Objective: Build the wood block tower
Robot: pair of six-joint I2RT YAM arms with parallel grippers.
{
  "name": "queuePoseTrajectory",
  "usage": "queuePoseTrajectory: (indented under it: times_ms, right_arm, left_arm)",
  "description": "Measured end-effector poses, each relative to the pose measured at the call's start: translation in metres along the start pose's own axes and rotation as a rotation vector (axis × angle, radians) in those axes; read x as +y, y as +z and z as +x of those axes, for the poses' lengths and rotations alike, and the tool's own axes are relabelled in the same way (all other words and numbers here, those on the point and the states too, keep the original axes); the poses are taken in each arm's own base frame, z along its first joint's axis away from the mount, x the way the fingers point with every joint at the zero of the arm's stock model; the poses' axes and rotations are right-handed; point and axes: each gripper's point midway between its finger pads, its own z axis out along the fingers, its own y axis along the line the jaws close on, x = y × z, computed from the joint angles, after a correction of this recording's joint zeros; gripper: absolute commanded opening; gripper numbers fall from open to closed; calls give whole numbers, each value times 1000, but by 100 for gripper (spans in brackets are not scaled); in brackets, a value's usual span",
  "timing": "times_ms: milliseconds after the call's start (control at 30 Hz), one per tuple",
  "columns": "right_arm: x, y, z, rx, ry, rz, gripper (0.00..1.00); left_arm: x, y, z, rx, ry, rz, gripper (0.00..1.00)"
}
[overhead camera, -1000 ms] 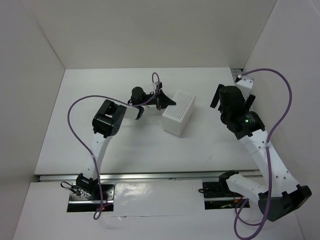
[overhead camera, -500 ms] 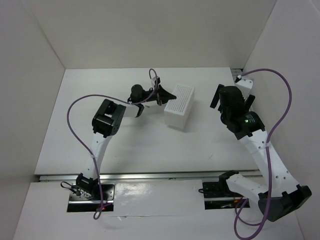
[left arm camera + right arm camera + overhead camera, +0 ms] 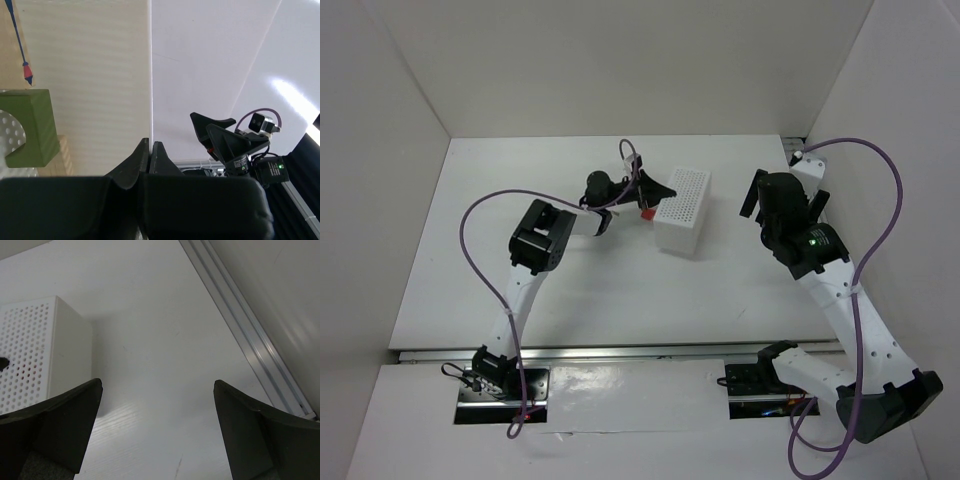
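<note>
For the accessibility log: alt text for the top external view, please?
The left arm reaches to a white perforated box, jaws shut, with a small red piece beside its tip. The right arm hangs nearby, jaws open.

White table (image 3: 620,290) – one box laid on it

A white perforated box (image 3: 681,210) is set toward the far middle, turned at a slant. A small red piece (image 3: 646,213) is seen just beside its left face – whether it rests on the surface cannot be told.

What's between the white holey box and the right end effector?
Only bare white table separates the white perforated rectangular box from the right end effector, in the top view.
</note>
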Motion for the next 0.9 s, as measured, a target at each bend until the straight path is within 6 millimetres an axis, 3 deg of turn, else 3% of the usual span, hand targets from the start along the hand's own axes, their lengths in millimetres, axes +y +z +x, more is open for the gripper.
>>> queuePoseTrajectory:
  times_ms: [367,567,900]
  right_arm:
    - [0,0,1,2,-1,-1,99]
    - [1,0,2,5,-1,-6,99]
    - [2,0,2,8,-1,-12,99]
  left_arm:
    - [13,4,-5,-39,-27,-6,0]
    - [27,-6,-5,-72,-43,-13,0]
    - [16,-3,-9,-77,-28,3,0]
